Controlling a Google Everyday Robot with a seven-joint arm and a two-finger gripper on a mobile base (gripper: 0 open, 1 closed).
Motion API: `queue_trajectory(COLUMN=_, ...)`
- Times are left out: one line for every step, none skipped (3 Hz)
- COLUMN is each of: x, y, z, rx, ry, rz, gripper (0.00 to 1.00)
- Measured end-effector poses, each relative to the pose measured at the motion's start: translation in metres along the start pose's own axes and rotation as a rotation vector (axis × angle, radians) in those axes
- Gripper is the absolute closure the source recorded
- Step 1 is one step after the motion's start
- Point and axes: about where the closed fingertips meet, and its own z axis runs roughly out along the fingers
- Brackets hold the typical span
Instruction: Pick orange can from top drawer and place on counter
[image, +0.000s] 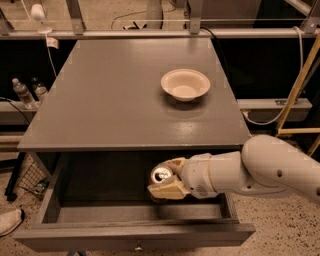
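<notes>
Gripper (165, 181) sits inside the open drawer bay, low centre of view, on the end of a fat white arm (260, 170) that comes in from the right edge. Jaws: two tan fingers (167, 190), one above and one below the small drink can (161, 174), closed onto it with no gap showing, so the can is gripped. The can's silver pull-tab end faces up toward the camera. Its body is almost fully hidden by the fingers, so any brand or print can't be read. The can is over the dark interior of the wide, shallow grey wooden top drawer (50, 205), which is pulled out, with a small metal knob (138, 246) on its front panel. Can't tell whether the can touches the drawer floor. It is just below and in front of the front edge of the flat matte grey table (110, 100), not on it. On the table: one shallow round cream bowl (185, 84), right of centre toward the back, well apart from the gripper. Left of the table, lower down: two clear plastic bottles (22, 93), labels too small to read. Bottom left: toe of a pale shoe (9, 221). Speckled floor (280, 225) at lower right. Right edge: yellow wooden poles (299, 82), leaning.
</notes>
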Motion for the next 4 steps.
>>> queue_trajectory(x=-0.002, y=0.001, z=-0.002, rx=-0.008, ry=-0.001, rz=-0.003, gripper=1.00)
queue_trajectory(x=-0.008, y=0.003, z=-0.005, rx=-0.001, ry=0.017, rz=-0.021, gripper=1.00)
queue_trajectory(x=-0.033, y=0.018, z=-0.028, rx=0.041, ry=0.089, rz=-0.085, gripper=1.00)
queue_trajectory(x=-0.051, y=0.027, z=-0.042, rx=0.070, ry=0.136, rz=-0.135, gripper=1.00)
